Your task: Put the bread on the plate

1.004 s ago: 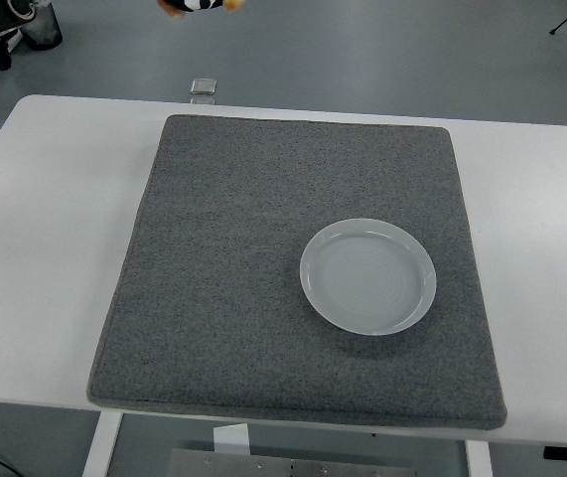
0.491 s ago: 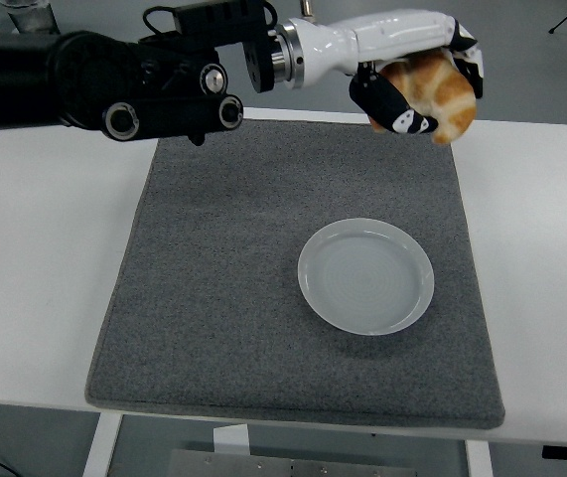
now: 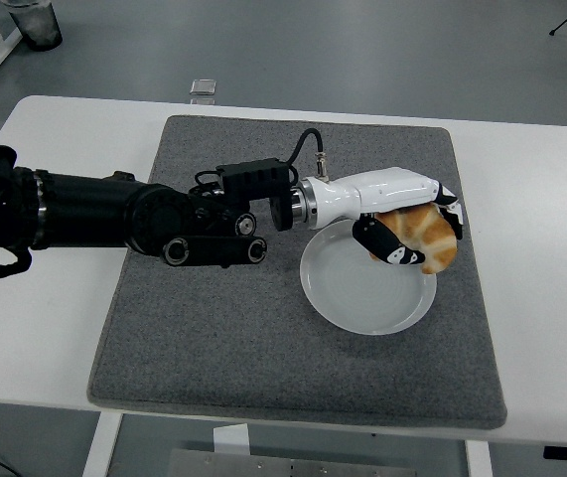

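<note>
A golden-brown bread roll (image 3: 427, 237) is held in my left hand (image 3: 410, 231), whose white-and-black fingers are curled around it. The hand hovers over the far right part of the pale round plate (image 3: 357, 295), which lies on the grey mat (image 3: 223, 328) right of centre. I cannot tell whether the bread touches the plate. My black left arm (image 3: 114, 214) stretches across the mat from the left edge. The right arm does not show.
The mat lies on a white table (image 3: 35, 298). A small clear object (image 3: 203, 87) sits on the floor beyond the table's far edge, and a dark bin (image 3: 37, 22) stands at the top left.
My left hand has come down and towards me with the bread, from above the mat's far right corner to just over the plate. The plate has stayed put.
</note>
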`<state>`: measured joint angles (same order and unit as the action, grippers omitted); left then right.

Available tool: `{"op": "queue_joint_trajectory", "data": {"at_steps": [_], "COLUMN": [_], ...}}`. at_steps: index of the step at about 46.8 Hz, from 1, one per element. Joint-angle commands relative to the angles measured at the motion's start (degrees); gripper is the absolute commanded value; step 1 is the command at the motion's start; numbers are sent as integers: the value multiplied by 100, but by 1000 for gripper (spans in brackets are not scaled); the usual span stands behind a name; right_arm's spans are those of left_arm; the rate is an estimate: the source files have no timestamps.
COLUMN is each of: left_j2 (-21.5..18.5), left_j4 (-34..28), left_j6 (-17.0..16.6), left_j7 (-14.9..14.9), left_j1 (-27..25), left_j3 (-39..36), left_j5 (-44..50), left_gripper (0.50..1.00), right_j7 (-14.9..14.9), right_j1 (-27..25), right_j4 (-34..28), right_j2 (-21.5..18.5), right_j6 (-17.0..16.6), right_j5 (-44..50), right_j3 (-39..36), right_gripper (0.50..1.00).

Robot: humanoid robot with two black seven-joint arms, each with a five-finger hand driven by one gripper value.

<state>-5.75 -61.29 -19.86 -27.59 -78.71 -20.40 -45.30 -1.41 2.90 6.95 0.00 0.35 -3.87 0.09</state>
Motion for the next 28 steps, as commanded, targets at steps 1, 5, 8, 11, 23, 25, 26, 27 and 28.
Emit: {"op": "queue_joint_trajectory", "data": {"at_steps": [1, 5, 8, 11, 23, 25, 26, 27, 28], "left_j2": [21, 47, 48, 56, 39, 30, 13, 12, 12], "left_j4": [108, 135, 143, 143, 196, 240, 257, 266, 292], "left_j6": [0, 0, -9, -27, -35, -35, -35, -35, -35], "left_j7": [-1, -1, -1, -1, -1, -1, -1, -1, -1], "left_j1": [197, 356, 444, 532, 760, 813, 839, 866, 892], "left_j3": [1, -8, 1, 1, 9, 9, 18, 18, 18], "left_j5": [-31, -75, -128, -146, -137, -137, -137, -137, -137], "left_gripper": [500, 500, 500, 500, 500, 500, 500, 500, 500], "right_j7": [0, 0, 0, 0, 0, 0, 0, 0, 0], "right_j1": [1, 1, 1, 1, 1, 1, 1, 1, 1], "right_j4": [-1, -1, 8, 8, 8, 8, 8, 8, 8], "right_j2": [0, 0, 0, 0, 0, 0, 0, 0, 0], "right_j6": [0, 0, 0, 0, 0, -9, 0, 0, 0], "right_j5": [0, 0, 0, 0, 0, 0, 0, 0, 0], "right_j3": [0, 0, 0, 0, 0, 0, 0, 0, 0], "right_gripper": [952, 952, 952, 952, 952, 952, 952, 952, 952]}}
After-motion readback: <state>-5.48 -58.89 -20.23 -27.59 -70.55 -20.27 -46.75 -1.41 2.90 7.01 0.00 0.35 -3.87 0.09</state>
